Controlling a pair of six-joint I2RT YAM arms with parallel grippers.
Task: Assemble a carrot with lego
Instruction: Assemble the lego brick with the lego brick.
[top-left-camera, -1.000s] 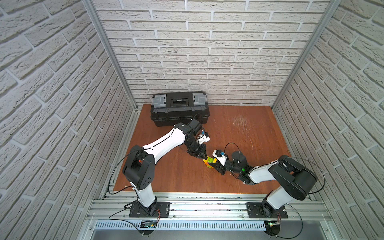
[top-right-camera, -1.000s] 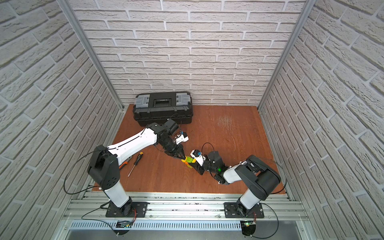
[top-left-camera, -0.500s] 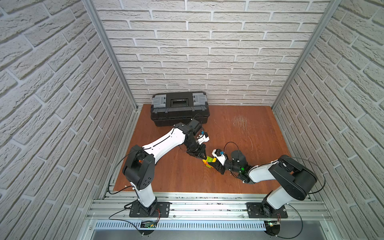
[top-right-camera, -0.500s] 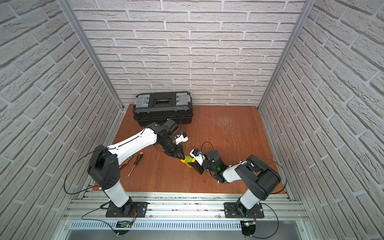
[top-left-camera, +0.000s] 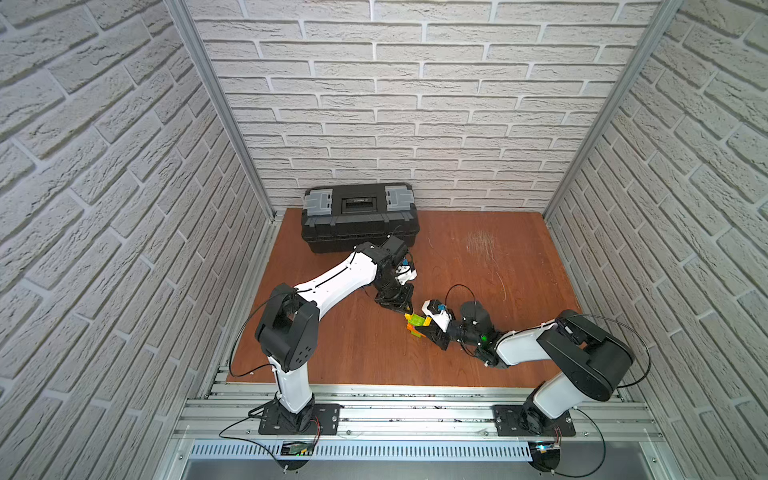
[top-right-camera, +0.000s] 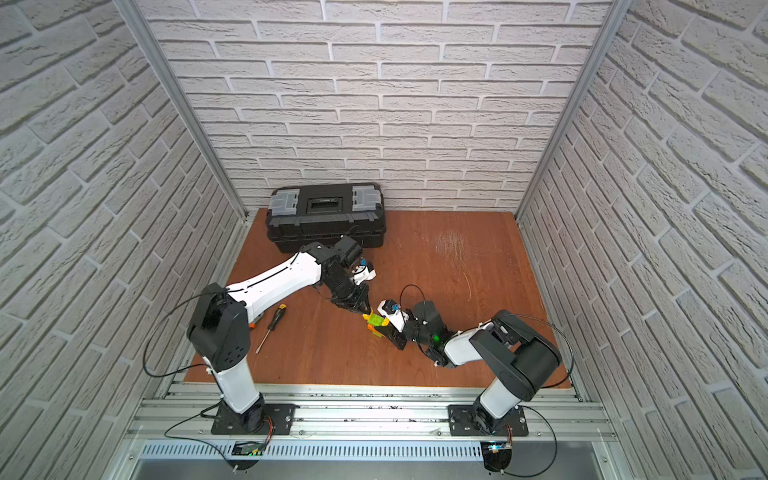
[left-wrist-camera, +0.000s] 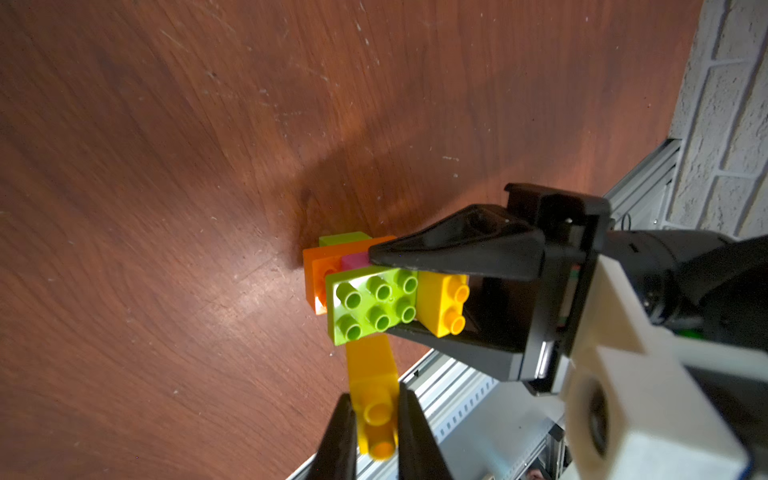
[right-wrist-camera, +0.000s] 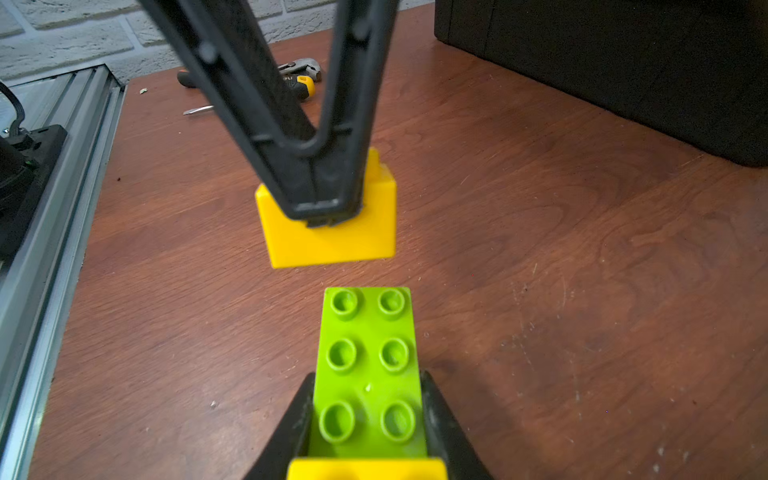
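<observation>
The carrot (top-left-camera: 417, 322) (top-right-camera: 376, 321) is a small clump of lego with a lime-green studded brick (left-wrist-camera: 370, 307) (right-wrist-camera: 368, 353) on its outer face. Orange, pink and yellow bricks are joined behind it. My right gripper (left-wrist-camera: 384, 293) (right-wrist-camera: 368, 376) is shut on this clump and holds it low over the wooden table (top-left-camera: 498, 266). My left gripper (left-wrist-camera: 376, 395) (right-wrist-camera: 326, 212) is shut on a single yellow brick (left-wrist-camera: 372, 374) (right-wrist-camera: 332, 241). That brick hangs just off the free end of the lime-green brick. In the right wrist view a narrow gap separates them.
A black toolbox (top-left-camera: 359, 216) (top-right-camera: 326, 216) stands at the back left against the wall. A black-and-yellow-handled screwdriver (top-right-camera: 272, 326) (right-wrist-camera: 299, 83) lies on the table near the left arm. Aluminium rails (top-left-camera: 415, 399) run along the table's front edge.
My right gripper has shifted the carrot slightly toward the left gripper. The left gripper and its yellow brick have moved slightly down and sideways.
</observation>
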